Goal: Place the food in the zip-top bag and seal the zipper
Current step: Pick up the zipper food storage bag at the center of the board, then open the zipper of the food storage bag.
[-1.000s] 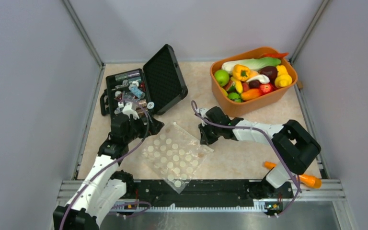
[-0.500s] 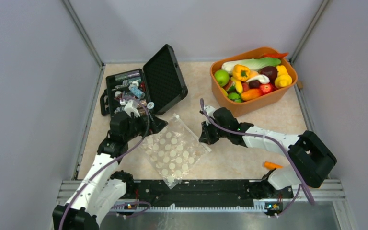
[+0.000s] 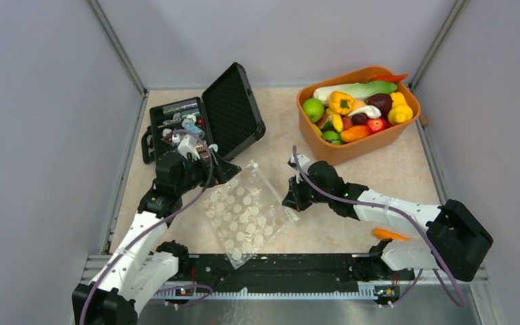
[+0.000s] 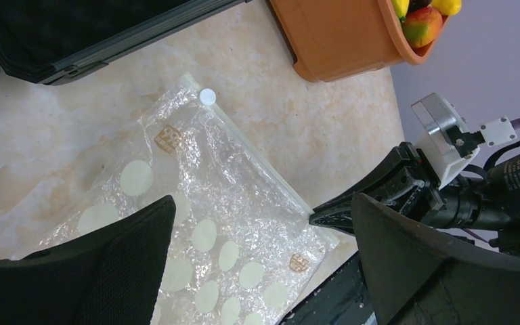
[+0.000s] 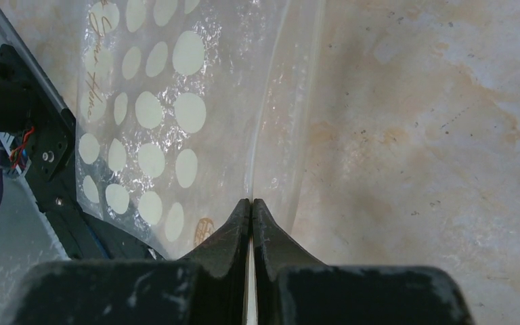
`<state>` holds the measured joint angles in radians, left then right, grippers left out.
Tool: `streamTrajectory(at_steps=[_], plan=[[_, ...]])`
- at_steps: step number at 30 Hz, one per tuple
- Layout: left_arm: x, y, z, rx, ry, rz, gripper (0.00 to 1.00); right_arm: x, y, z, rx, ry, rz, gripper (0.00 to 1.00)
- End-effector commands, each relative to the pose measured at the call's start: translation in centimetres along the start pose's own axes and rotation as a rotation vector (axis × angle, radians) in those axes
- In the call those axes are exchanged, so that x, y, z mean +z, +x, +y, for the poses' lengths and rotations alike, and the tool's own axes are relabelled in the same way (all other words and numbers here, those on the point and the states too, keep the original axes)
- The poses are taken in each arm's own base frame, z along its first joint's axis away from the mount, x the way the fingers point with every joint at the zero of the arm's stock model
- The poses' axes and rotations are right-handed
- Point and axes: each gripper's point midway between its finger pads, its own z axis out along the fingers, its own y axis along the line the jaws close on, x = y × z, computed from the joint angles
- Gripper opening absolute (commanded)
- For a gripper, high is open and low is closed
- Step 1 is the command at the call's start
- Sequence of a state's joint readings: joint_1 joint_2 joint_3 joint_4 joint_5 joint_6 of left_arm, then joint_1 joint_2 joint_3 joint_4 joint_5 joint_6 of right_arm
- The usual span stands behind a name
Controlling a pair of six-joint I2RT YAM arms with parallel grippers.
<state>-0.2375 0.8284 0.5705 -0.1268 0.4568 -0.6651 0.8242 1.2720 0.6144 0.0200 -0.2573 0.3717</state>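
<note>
While food (image 3: 355,112) fills orange tub (image 3: 352,153), right hand (image 5: 250,203) clamps bag (image 3: 244,213) zipper (image 5: 281,115); left hand (image 4: 263,210) spread.

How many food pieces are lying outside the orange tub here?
1. A carrot lies on the table beside the right arm base, partly covered by that arm. The bag looks empty; more could be hidden under the arm.

Clear polka-dot bag (image 3: 247,213) lies ctr, crinkled; zipper (image 4: 257,161) along its far-R edge; toy food (image 3: 355,108) heaped far R.
</note>
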Motion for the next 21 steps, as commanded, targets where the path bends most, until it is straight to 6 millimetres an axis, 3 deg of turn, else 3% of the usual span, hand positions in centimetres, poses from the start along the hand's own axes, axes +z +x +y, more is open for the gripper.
streamTrajectory(at_steps=[1, 11, 16, 21], plan=[[-1.3, -1.5, -2.1, 0.028, 0.04, -0.071, 0.99, -0.8, -1.5, 0.8, -0.01, -0.016, -0.095, 0.0], [-1.5, -0.1, -3.5, -0.054, 0.045, -0.04, 0.97, -1.0, -2.6, 0.9, -0.027, -0.029, -0.182, 0.0], [-0.4, 1.1, -4.4, -0.092, 0.036, -0.009, 0.96, -1.3, -3.2, 1.2, -0.092, -0.029, -0.199, 0.0], [1.5, 2.4, -4.7, -0.151, -0.011, 0.057, 0.91, -1.3, -3.4, 3.0, -0.218, -0.026, -0.175, 0.0]])
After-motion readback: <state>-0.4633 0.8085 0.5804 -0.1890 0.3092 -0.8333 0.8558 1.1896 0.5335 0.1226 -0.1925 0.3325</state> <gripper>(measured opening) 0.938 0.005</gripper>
